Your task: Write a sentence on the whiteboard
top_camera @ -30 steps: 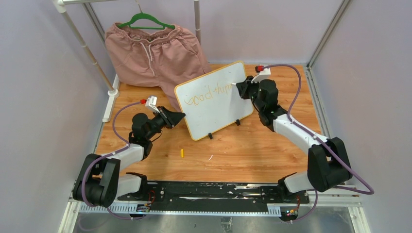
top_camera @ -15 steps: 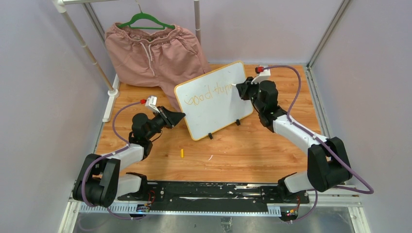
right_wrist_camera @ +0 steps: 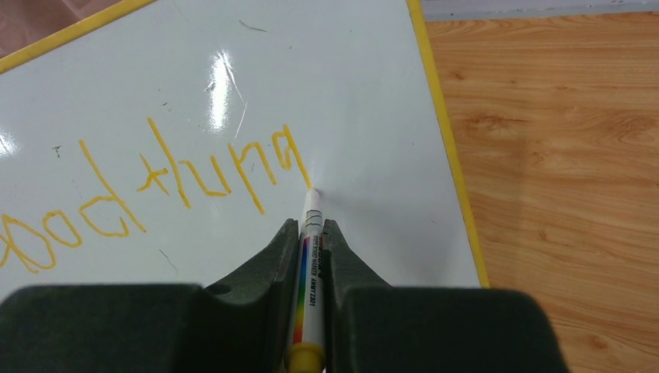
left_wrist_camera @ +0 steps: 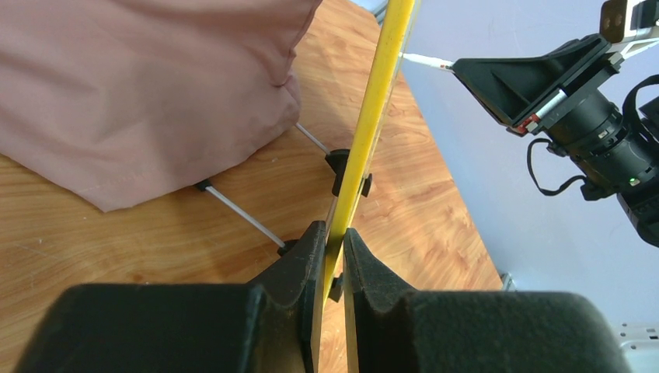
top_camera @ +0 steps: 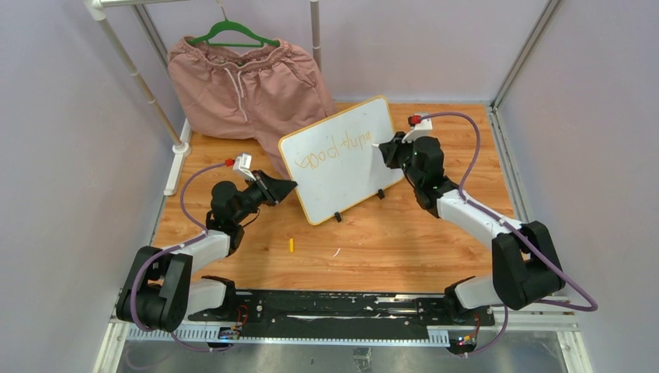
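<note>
The whiteboard (top_camera: 346, 175) with a yellow frame stands tilted on two black clip feet in the middle of the table. My left gripper (top_camera: 289, 186) is shut on its left edge (left_wrist_camera: 334, 249). My right gripper (top_camera: 386, 148) is shut on a white marker (right_wrist_camera: 309, 272) with a rainbow stripe. The marker's tip touches the board (right_wrist_camera: 373, 155) at the end of the orange writing. The sentence (right_wrist_camera: 179, 179) reads "good thing" in one line, seen upright in the right wrist view; it also shows in the top view (top_camera: 336, 148).
Pink shorts (top_camera: 245, 85) on a green hanger (top_camera: 231, 33) hang at the back left, behind the board. A small yellow marker cap (top_camera: 291, 245) lies on the wooden table (top_camera: 420, 233) in front of the board. White rack poles (top_camera: 148, 93) stand at the left.
My right gripper has moved down and slightly toward me along the board with the marker, finishing the tail of the "g". The left arm and the board have not moved.
</note>
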{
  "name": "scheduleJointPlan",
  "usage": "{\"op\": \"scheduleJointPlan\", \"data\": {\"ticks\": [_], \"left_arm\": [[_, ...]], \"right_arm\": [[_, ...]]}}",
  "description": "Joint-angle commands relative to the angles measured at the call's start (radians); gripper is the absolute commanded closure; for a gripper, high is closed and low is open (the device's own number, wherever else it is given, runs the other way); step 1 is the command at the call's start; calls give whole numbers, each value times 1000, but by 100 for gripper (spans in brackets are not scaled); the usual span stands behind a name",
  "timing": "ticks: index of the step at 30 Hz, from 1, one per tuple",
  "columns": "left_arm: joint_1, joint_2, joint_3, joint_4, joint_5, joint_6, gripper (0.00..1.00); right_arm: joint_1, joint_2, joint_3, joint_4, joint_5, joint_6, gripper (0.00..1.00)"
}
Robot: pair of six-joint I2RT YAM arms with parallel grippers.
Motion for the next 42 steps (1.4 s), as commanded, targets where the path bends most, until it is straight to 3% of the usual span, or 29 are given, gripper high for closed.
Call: {"op": "scheduleJointPlan", "data": {"ticks": [1,17,21,29,42], "left_arm": [[-1,-22,-1,30,3,1,84],[-7,-28,-5,30,0,4,84],[-7,-30,-5,30,-2,5,84],[-9,-28,-5,30,-2,9,84],[-8,-21,-2,30,0,14,84]], "right_arm": [[22,-11,-29,-7,-24,16,100],[114,-60,-8,-34,10,18,100],[82,-115,-3,-53,70,0,100],[-32,-95,62,-54,37,11,100],[-46,1,130,-12,-16,31,100]]}}
